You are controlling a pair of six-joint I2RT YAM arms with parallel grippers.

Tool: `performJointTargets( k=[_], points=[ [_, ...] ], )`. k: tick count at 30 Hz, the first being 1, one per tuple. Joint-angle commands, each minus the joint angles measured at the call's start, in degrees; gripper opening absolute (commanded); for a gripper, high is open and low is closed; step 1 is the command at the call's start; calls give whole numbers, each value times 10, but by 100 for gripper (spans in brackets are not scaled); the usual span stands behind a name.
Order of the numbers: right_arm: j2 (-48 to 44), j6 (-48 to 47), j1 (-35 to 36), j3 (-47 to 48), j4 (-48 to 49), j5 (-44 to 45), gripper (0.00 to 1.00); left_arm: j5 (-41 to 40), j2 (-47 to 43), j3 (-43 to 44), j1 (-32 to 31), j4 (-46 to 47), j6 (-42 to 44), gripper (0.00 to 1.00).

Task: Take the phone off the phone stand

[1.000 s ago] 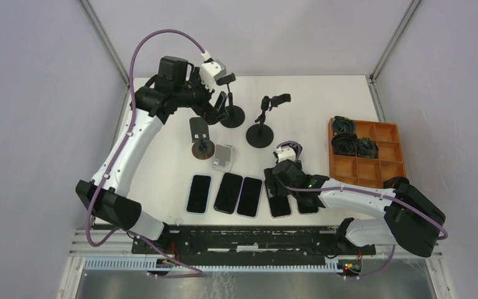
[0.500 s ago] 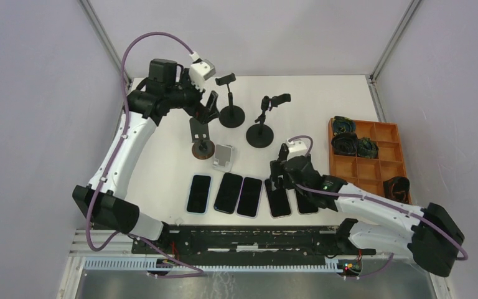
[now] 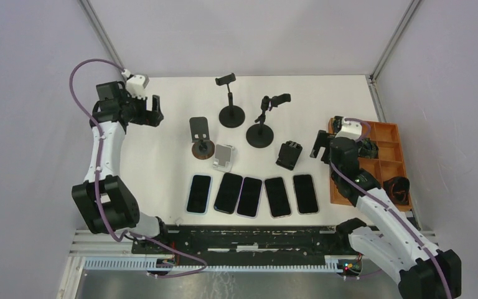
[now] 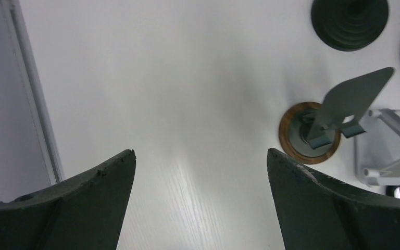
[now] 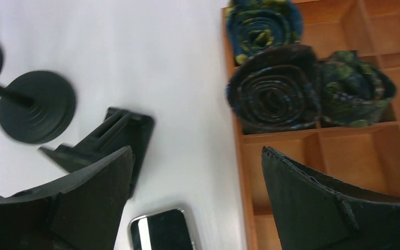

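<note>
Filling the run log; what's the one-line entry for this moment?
left gripper open; right gripper open; five phones flat on table; phone stands empty

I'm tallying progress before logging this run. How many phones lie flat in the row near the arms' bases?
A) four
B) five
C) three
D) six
B: the top view shows five phones lying flat side by side in one row.

No text, label, brand or number is readable in any view. The phones (image 3: 249, 196) at 6 o'clock show only dark screens.
</note>
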Motion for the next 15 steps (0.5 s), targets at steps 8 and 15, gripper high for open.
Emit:
performJointTargets(
  k=[8, 15],
  points=[
    [32, -39, -144, -74, 146, 30, 98, 66, -43, -250, 19, 228, -36, 100],
    [32, -157, -144, -214, 356, 143, 98, 94, -73, -398, 8, 480, -135, 100]
  ],
)
